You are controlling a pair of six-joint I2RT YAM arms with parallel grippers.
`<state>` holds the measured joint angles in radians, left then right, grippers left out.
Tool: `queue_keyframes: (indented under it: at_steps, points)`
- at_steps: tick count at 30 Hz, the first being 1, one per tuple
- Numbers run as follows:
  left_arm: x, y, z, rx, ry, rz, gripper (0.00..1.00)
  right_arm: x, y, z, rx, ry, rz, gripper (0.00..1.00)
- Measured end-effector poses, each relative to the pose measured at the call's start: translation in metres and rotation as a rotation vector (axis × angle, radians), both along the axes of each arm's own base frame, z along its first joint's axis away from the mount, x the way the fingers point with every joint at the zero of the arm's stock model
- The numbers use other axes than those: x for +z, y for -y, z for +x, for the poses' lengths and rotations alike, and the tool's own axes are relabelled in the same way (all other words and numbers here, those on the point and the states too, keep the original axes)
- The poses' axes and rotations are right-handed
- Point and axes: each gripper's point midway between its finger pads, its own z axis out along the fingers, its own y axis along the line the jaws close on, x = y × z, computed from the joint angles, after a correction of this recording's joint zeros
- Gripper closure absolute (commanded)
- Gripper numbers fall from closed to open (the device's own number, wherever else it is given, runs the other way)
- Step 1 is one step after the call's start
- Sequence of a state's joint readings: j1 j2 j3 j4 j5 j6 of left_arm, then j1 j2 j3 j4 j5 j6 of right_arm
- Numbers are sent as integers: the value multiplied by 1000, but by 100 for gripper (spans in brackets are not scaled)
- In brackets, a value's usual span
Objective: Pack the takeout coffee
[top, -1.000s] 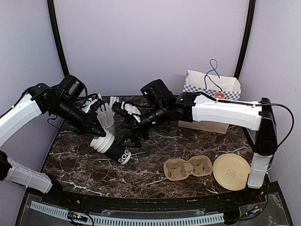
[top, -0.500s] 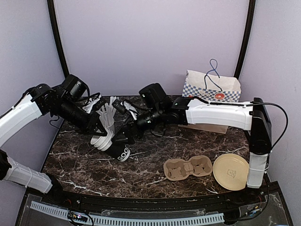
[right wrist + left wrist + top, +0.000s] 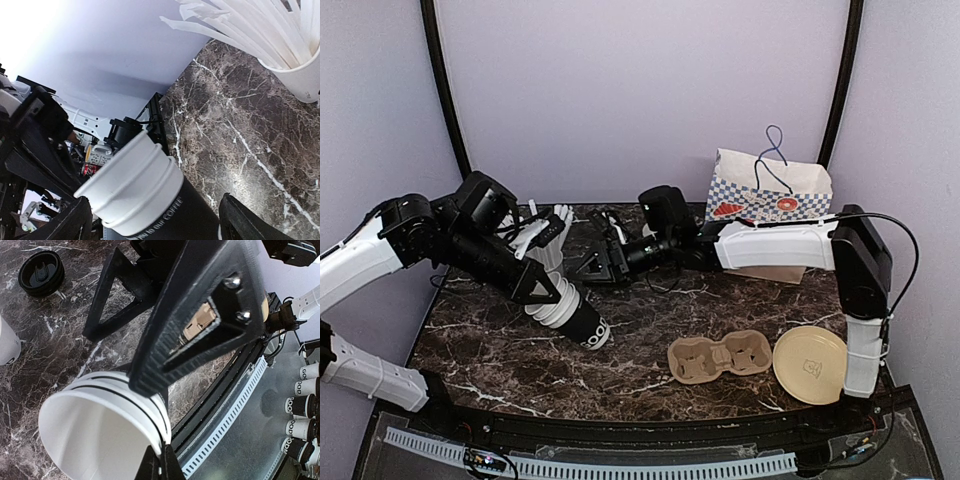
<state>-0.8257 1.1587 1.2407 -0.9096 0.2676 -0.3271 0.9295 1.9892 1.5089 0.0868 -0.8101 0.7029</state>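
Note:
A stack of paper cups point(image 3: 570, 312), white cups nested in a black one, lies tilted over the table at left centre. My left gripper point(image 3: 542, 290) is shut on its white rim point(image 3: 100, 405), one finger inside and one outside. My right gripper point(image 3: 598, 266) is open, just behind the stack and apart from it. In the right wrist view the stack point(image 3: 145, 200) shows between its spread fingers point(image 3: 247, 220). A black lid point(image 3: 41, 272) lies on the table.
A white cup of white sticks point(image 3: 546, 240) stands behind the stack. A brown cup carrier point(image 3: 720, 357) and a tan round disc point(image 3: 812, 365) lie at front right. A checked paper bag point(image 3: 770, 195) stands at the back right. Several black cups point(image 3: 300, 407) sit past the table's front edge.
My right gripper has drawn back from the stack toward the far side. My left gripper has moved the stack slightly, with its black base pointing to the front right.

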Motion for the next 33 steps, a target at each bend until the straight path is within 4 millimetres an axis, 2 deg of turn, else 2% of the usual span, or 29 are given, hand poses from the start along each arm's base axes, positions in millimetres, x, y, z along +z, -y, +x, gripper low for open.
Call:
queue_keyframes:
  at_steps: [6, 16, 20, 25, 33]
  points:
    - [-18, 5, 5, -7, -4, 71, 100, 14, -4, -8, 34, -55, 58, 12]
    - [-13, 8, 8, -7, 22, 73, 100, 0, -2, -8, 18, -100, 25, 23]
    - [-11, 11, 8, -16, 25, 74, 100, -13, -4, -7, 17, -119, 4, 25]
    - [-20, 7, 9, -11, 7, 122, 100, -28, -7, -4, 13, -136, -30, 29]
    - [-11, -2, 16, 28, 52, 169, 100, -57, -4, 9, -52, -121, -138, 31]
